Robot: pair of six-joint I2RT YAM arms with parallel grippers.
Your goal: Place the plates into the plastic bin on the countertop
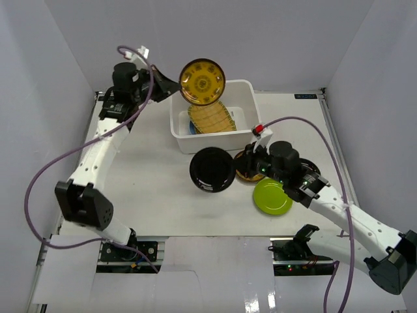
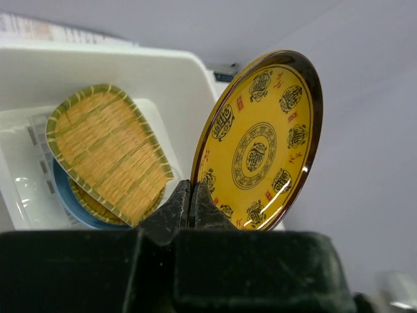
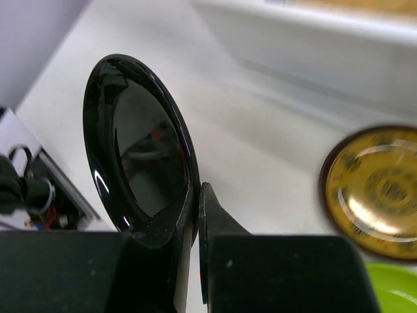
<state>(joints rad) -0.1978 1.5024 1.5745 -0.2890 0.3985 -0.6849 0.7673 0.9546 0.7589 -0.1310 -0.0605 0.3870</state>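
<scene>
My left gripper [image 1: 171, 85] is shut on the rim of a yellow plate with dark pattern [image 1: 202, 81], held on edge above the far left of the white plastic bin [image 1: 195, 142]. In the left wrist view the gripper [image 2: 190, 195] pinches that plate [image 2: 260, 140] over the bin [image 2: 130, 65]. In the bin lie yellow woven-look plates [image 1: 212, 119] on a light blue plate [image 2: 65, 195]. My right gripper [image 1: 238, 167] is shut on a glossy black plate [image 1: 212, 169] in front of the bin; in the right wrist view [image 3: 197, 202] the plate [image 3: 140, 143] is tilted off the countertop.
A second yellow plate [image 1: 246, 171] with dark pattern lies on the countertop [image 1: 143, 176] partly under my right wrist, also in the right wrist view [image 3: 378, 195]. A lime green plate [image 1: 272, 196] lies beside it to the front right. White walls enclose the table.
</scene>
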